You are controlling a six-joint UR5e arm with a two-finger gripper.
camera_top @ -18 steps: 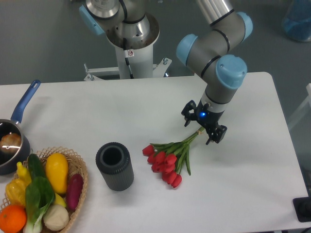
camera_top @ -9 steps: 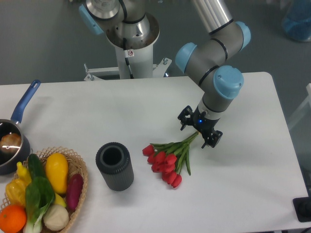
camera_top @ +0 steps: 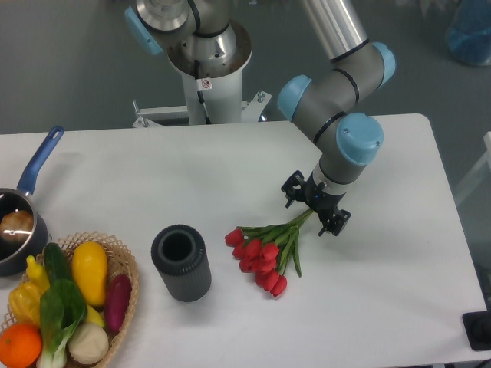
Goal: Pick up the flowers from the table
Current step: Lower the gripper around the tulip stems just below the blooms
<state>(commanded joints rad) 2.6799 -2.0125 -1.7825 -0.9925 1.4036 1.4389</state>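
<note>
The flowers [camera_top: 265, 251], a bunch of red tulips with green leaves and stems, lie on the white table [camera_top: 383, 307] right of centre, heads toward the front left, stems pointing up-right. My gripper [camera_top: 314, 210] hangs low over the stem ends, its two black fingers spread open on either side of the stems. It holds nothing.
A dark grey ribbed cylinder [camera_top: 181, 262] stands left of the flowers. A wicker basket [camera_top: 123, 257] of vegetables and fruit sits at the front left. A pot with a blue handle [camera_top: 27, 205] is at the left edge. The robot base [camera_top: 205, 69] stands behind the table.
The gripper has shifted a little left and down toward the stem ends. The flowers have not moved.
</note>
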